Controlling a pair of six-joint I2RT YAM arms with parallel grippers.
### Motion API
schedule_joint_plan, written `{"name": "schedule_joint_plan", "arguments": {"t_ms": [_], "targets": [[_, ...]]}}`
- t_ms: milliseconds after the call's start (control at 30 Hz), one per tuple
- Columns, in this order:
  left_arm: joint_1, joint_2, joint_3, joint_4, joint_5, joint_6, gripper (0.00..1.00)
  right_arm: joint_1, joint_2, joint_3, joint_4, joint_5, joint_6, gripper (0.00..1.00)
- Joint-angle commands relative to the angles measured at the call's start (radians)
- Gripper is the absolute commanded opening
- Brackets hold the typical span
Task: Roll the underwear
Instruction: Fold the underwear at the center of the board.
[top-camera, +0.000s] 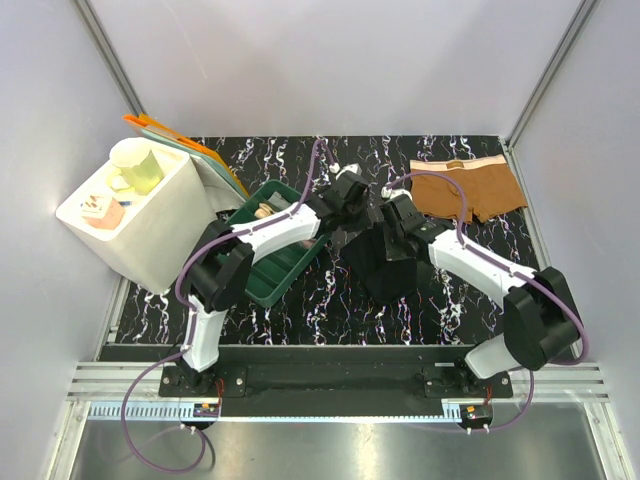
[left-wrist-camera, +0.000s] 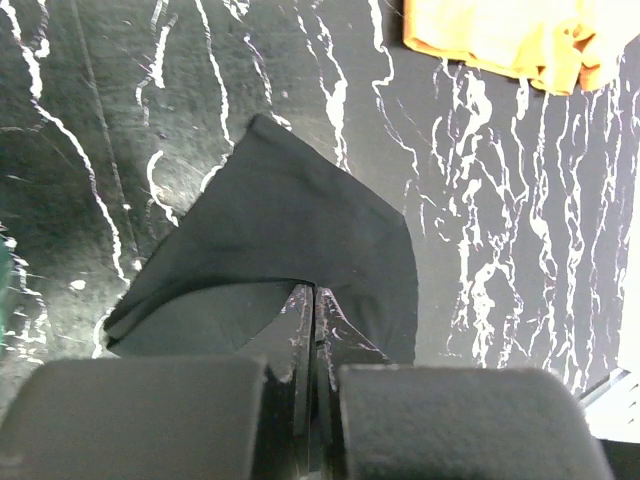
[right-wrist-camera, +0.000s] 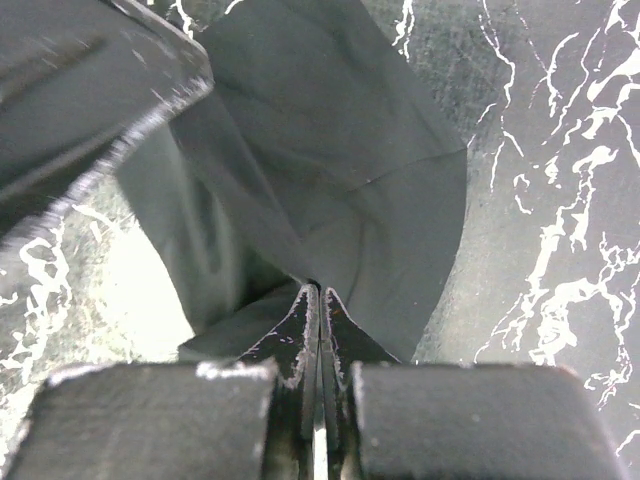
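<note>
The black underwear (top-camera: 385, 275) hangs bunched between my two grippers above the middle of the black marbled table. My left gripper (top-camera: 352, 222) is shut on an edge of it; in the left wrist view the closed gripper (left-wrist-camera: 312, 292) pinches the black fabric (left-wrist-camera: 290, 220), which drapes down toward the table. My right gripper (top-camera: 396, 243) is also shut on it; in the right wrist view the gripper (right-wrist-camera: 320, 290) clamps the black cloth (right-wrist-camera: 350, 150). The brown underwear (top-camera: 468, 186), with its pale waistband, lies flat at the far right and shows in the left wrist view (left-wrist-camera: 500, 35).
A dark green tray (top-camera: 262, 275) sits left of centre, under the left arm. A white bin (top-camera: 150, 225) holding a pale cup (top-camera: 136, 165) stands at the far left, with orange and teal folders (top-camera: 190, 150) behind it. Grey walls enclose the table.
</note>
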Motion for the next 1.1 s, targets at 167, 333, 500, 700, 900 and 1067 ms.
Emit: {"name": "schedule_joint_plan", "arguments": {"t_ms": [167,333,500,700,900,1067], "targets": [[0.027,0.032,0.085,0.016,0.023,0.037,0.00,-0.036,0.050,0.066,0.056,0.024,-0.034,0.00],[0.027,0.077,0.131,0.022,0.023,0.079,0.00,-0.047,0.072,0.082,0.064,0.005,-0.041,0.14],[0.050,0.097,0.136,0.021,0.064,0.076,0.00,-0.046,0.006,0.056,0.061,-0.104,-0.046,0.71],[0.067,0.101,0.148,0.029,0.084,0.086,0.00,-0.035,-0.137,-0.067,0.125,-0.295,-0.037,0.80],[0.076,0.105,0.151,0.029,0.096,0.088,0.00,0.066,-0.129,-0.108,0.136,-0.340,-0.052,0.74],[0.079,0.106,0.152,0.029,0.102,0.089,0.00,0.135,-0.125,-0.122,0.128,-0.276,-0.029,0.76]]}}
